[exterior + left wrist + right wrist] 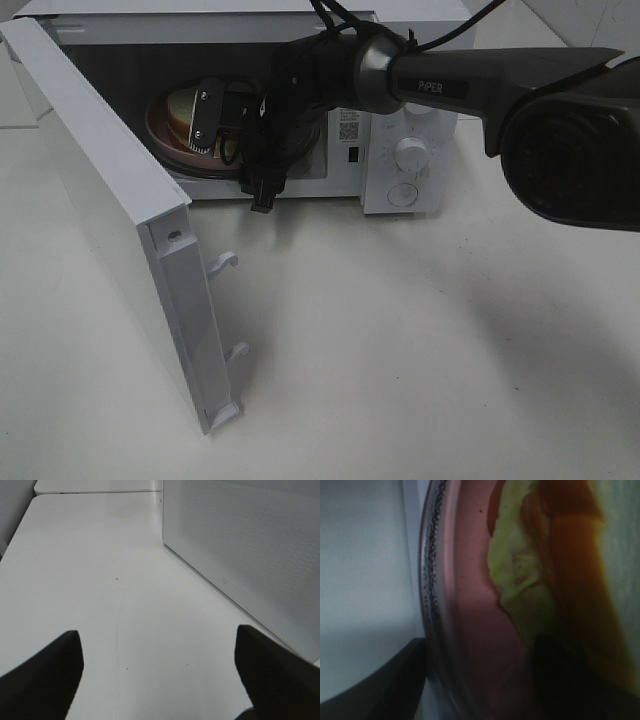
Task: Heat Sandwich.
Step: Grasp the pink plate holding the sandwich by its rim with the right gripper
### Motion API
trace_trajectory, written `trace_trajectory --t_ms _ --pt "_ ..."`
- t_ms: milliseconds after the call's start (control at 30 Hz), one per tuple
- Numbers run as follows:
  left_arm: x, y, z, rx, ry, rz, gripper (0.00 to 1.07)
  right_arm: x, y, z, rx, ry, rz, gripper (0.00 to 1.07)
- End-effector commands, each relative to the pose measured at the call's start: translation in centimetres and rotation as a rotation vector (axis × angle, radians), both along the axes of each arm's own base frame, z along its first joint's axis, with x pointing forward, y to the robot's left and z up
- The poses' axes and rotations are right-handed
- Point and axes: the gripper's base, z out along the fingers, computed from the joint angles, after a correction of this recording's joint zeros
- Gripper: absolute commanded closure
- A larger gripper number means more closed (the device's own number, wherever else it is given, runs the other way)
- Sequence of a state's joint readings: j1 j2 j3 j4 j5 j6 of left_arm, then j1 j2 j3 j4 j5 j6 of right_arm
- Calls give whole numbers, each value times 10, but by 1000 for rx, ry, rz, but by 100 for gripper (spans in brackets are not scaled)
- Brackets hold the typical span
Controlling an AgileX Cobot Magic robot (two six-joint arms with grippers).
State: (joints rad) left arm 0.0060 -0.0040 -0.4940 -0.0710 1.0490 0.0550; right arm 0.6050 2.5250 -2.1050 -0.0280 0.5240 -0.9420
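The sandwich (181,106) lies on a round pink plate (172,148) inside the open microwave (400,150). My right gripper (206,122) reaches into the cavity over the plate. Close up, the sandwich (570,570) shows green lettuce and a brown crust. The right gripper (480,680) is open and straddles the rim of the plate (470,630), with one finger outside the rim and the other by the sandwich. My left gripper (160,680) hangs open over the bare white table (100,580), holding nothing. It is out of the exterior view.
The microwave door (110,200) stands swung wide toward the front left, latch hooks pointing right. Its perforated white panel (240,545) is close beside the left gripper. The control knobs (410,155) sit at the microwave's right. A glass turntable edge (427,580) rings the plate.
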Motion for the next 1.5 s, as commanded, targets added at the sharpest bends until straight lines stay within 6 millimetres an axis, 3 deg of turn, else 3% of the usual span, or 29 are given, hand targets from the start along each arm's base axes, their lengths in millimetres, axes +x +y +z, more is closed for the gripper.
trace_trajectory --t_ms 33,800,1500 --pt "-2 0 0 -3 -26 -2 30 2 -5 -9 -15 23 -13 107" --pt "-2 0 0 -3 -26 -2 30 -12 -8 21 -80 95 2 107" --pt "-2 0 0 1 -26 -7 30 -44 1 39 -226 222 104 107"
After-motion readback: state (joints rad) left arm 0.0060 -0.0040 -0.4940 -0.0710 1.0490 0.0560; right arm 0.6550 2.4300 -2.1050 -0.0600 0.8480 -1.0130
